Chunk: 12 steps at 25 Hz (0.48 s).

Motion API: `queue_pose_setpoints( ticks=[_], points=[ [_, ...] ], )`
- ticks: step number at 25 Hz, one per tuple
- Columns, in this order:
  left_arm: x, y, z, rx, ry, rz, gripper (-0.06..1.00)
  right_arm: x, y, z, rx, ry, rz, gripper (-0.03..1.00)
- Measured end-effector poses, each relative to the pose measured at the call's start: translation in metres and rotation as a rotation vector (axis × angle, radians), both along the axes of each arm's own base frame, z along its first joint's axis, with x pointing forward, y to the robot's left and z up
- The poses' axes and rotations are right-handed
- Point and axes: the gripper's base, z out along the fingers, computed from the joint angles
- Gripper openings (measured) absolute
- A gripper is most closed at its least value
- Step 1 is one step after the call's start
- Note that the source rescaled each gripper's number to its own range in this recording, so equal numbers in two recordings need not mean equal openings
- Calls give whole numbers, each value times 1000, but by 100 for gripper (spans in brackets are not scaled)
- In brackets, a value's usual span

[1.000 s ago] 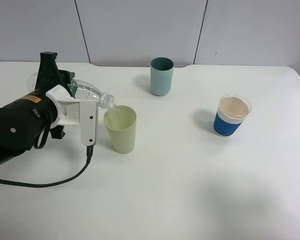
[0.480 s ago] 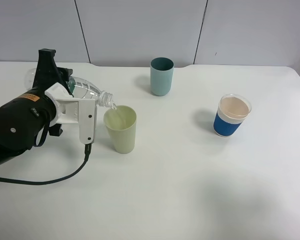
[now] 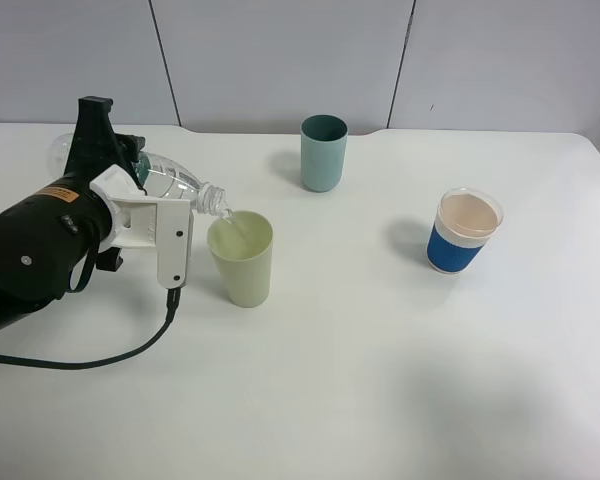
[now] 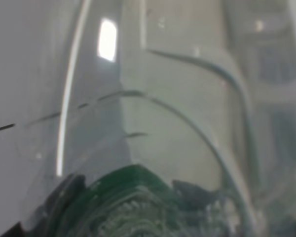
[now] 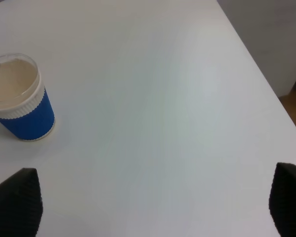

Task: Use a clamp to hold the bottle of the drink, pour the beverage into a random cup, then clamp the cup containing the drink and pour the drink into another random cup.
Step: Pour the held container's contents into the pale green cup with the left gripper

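Note:
My left gripper (image 3: 130, 190) is shut on a clear plastic bottle (image 3: 170, 181), tilted with its open mouth over the rim of the pale green cup (image 3: 241, 259); a thin stream of water runs into the cup. In the left wrist view the bottle (image 4: 177, 148) fills the frame and the fingers are hidden. A teal cup (image 3: 323, 152) stands at the back centre. A blue cup with a white rim (image 3: 463, 231) stands at the right; it also shows in the right wrist view (image 5: 19, 98). My right gripper (image 5: 153, 207) is open, above the table by the blue cup, outside the exterior view.
The white table (image 3: 380, 380) ends at the right edge near the blue cup (image 5: 266, 74). A black cable (image 3: 100, 360) trails from the left arm across the table's front left. A grey panelled wall (image 3: 280, 60) stands behind the table.
The bottle's base has risen slightly, so the bottle is tilted a little more over the pale green cup. The cups and the right arm have not moved.

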Motion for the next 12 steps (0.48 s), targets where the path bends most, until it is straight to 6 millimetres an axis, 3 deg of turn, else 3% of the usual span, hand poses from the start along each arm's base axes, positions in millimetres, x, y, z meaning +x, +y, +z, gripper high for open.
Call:
queue_pose_setpoints(
  ticks=[12],
  points=[
    [0,0,1,46,-3,-9,9,0,0,0,0,0,0,100]
  ],
)
